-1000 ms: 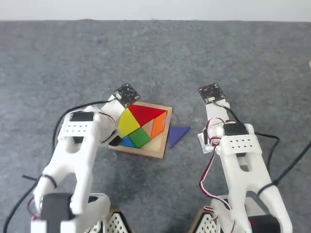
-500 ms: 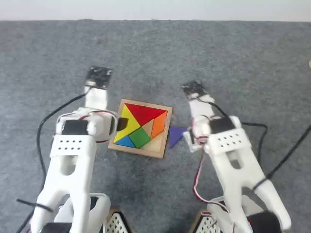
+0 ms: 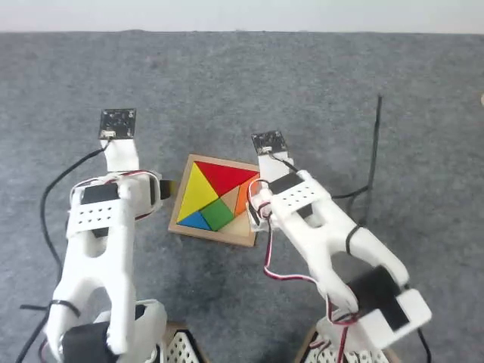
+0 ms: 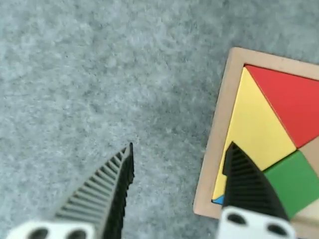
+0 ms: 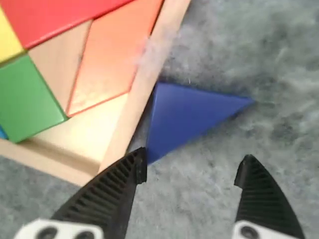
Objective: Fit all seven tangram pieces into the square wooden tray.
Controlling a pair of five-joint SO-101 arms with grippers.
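On the counter (image 3: pixel 340 91): the tray (image 3: pixel 213 233) lies flat on grey nap between my two arms.
Inside the tray: a red triangle (image 3: pixel 225 178), a yellow triangle (image 3: pixel 198 195), a green square (image 3: pixel 219 214), an orange piece (image 3: pixel 243 200) and a small blue piece (image 3: pixel 195 221) sit flush.
Bare wood: two gaps show in the tray, one between red, green and orange, the other in the corner by my right arm.
Outside the tray: the blue triangle (image 5: pixel 187 117) lies flat on the counter, just beside the tray's outer rim on my right arm's side. I cannot tell whether they touch.
Left claw (image 4: pixel 180 149): spread wide and holding nothing, at the tray's far side from the blue triangle. One finger hangs over the rim by the yellow triangle, the other over bare counter.
Right claw (image 5: pixel 194 157): spread wide and holding nothing, over the blue triangle's near corner. One fingertip is by the tray's rim, the other over counter past the triangle.
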